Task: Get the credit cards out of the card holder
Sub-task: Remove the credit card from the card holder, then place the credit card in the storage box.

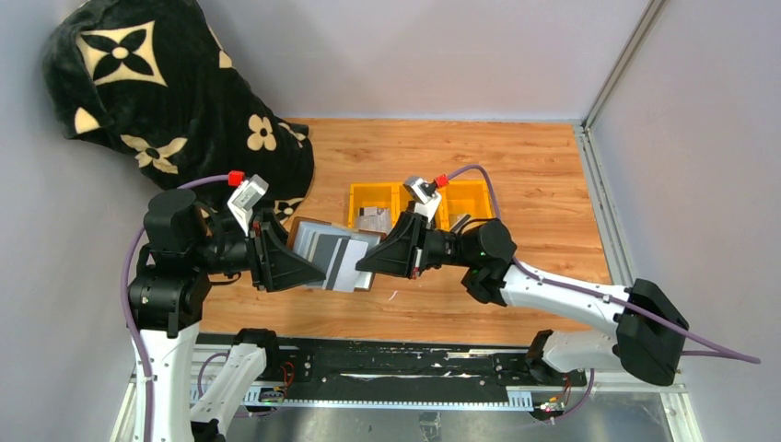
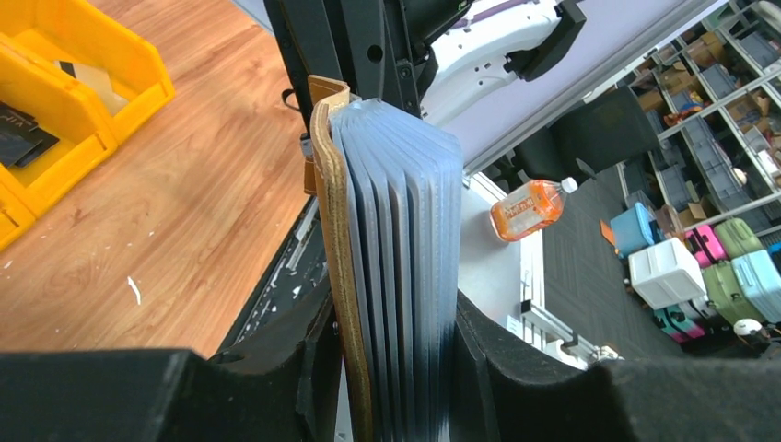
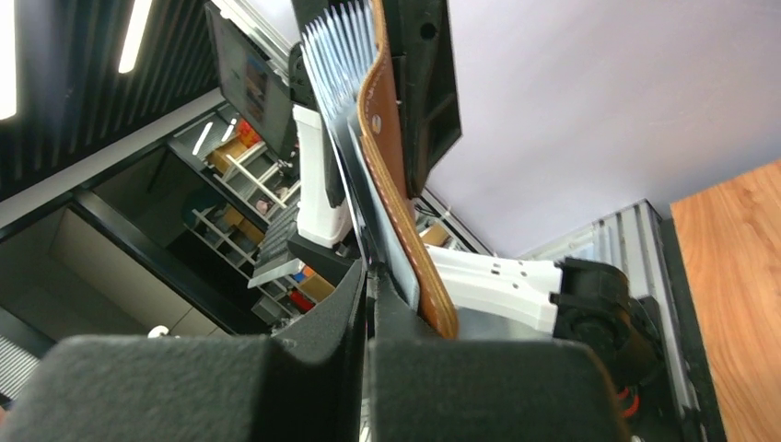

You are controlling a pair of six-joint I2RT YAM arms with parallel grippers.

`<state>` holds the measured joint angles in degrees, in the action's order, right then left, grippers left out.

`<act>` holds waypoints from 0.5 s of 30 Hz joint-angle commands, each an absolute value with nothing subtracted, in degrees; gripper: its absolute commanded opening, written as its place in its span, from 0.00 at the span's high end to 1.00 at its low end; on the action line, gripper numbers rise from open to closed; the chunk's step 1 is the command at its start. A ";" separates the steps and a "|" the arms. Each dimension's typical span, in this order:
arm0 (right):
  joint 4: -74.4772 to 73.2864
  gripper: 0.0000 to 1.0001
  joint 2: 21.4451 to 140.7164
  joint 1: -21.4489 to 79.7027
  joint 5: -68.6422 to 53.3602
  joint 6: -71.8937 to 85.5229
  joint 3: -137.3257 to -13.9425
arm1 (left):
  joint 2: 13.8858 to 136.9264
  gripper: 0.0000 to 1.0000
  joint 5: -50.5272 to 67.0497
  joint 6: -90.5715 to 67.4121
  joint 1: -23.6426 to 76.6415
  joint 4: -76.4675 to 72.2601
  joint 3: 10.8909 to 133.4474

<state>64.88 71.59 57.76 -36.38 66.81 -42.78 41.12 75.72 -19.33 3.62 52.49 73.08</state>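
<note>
The card holder (image 1: pixel 333 253) hangs open above the counter (image 1: pixel 534 184), near of the yellow tray (image 1: pixel 355 198). Your left tool (image 2: pixel 396 350) clamps its cover and sleeves to steady it. Your right tool (image 3: pixel 368 295) is closed on a thin grey leaf (image 3: pixel 391 249) at its right end, card or sleeve I cannot tell, presumably to draw it out.

Open over the bare table (image 1: pixel 543 166) on the right. Blocked behind the holder (image 1: pixel 336 253) by the yellow tray (image 1: pixel 472 195), and at the far left by the blanket (image 1: pixel 166 101).
</note>
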 commanded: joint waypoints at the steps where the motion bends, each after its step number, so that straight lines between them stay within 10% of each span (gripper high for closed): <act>1: 56.09 1.00 67.80 53.07 -38.55 64.94 -42.34 | 40.61 0.86 77.00 -20.07 4.04 51.78 74.98; 15: 17.82 1.00 56.34 33.24 -40.31 52.93 -44.62 | 35.27 0.97 49.70 -13.59 4.04 49.41 72.96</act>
